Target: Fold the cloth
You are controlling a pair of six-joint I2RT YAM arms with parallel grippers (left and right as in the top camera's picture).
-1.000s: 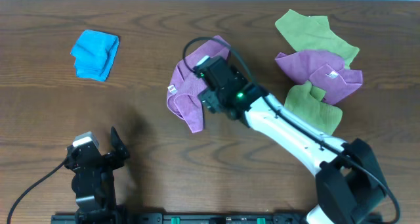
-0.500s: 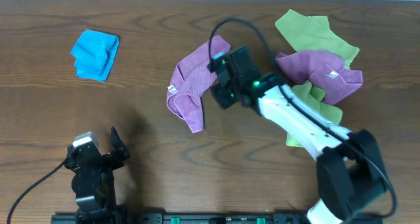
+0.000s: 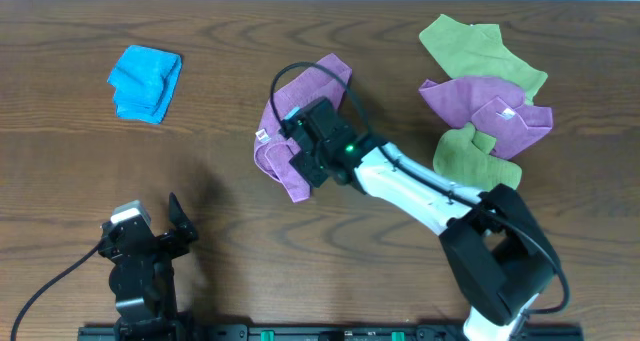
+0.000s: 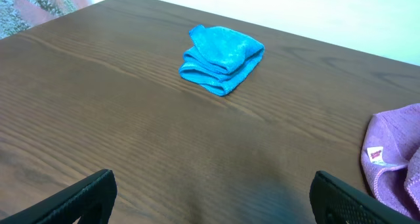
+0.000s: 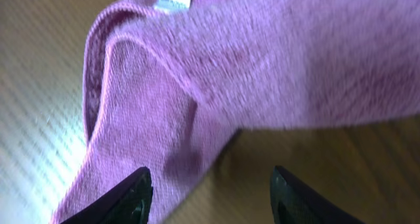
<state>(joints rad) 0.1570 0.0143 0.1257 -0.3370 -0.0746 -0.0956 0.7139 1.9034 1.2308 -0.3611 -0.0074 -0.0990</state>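
Observation:
A crumpled purple cloth with a white tag lies at the table's middle. It fills the right wrist view, and its edge shows in the left wrist view. My right gripper is open and hangs over the cloth's lower edge; its fingers straddle that edge without holding it. My left gripper is open and empty at the front left, its fingertips over bare wood.
A folded blue cloth lies at the back left and shows in the left wrist view. A pile of green and purple cloths sits at the right.
My right gripper swung right toward the pile, then came back left and down over the purple cloth's lower edge. The cloth has not moved. The left arm has not moved.

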